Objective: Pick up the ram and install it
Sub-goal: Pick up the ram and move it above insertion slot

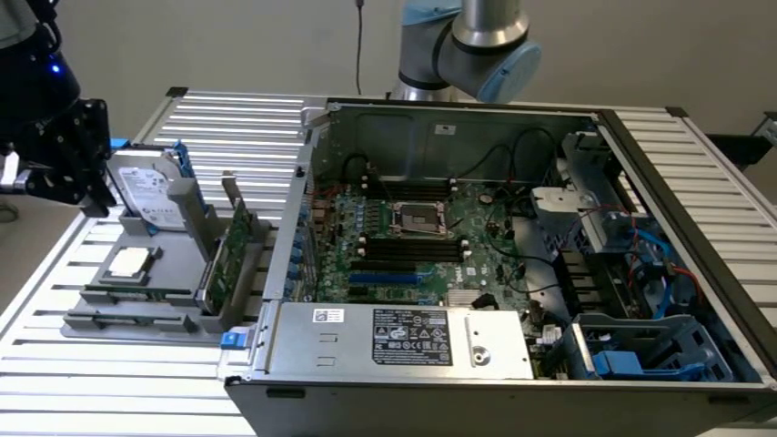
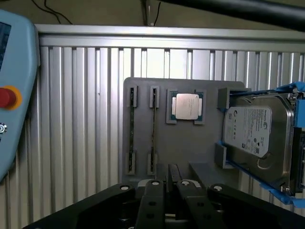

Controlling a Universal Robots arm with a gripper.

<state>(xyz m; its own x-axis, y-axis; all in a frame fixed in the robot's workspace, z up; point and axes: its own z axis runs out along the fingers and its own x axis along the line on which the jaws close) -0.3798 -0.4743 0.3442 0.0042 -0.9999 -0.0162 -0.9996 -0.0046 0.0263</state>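
Ribbed aluminium desk (image 1: 122,401) under everything, carrying an open computer case (image 1: 461,123) and, toward the exterior view's left, a grey holder (image 2: 190,148) of spare parts. Ram (image 2: 153,130) parked in that holder: one of two thin green sticks standing on edge, side by side in slots. Just beside them the silver processor (image 2: 186,106), and beyond that the hard drive (image 2: 255,136). Ram not yet lifted, and well apart from the motherboard (image 1: 413,264) inside the case.

End effector (image 2: 172,180) hanging over the holder's edge at the exterior view's far left, touching none of the parts. Ram lying ahead of it and lower, a little off its centre line. Long axis of the stick running away from the wrist, not across it.

Nothing seen in the end effector's grasp. It is closed.
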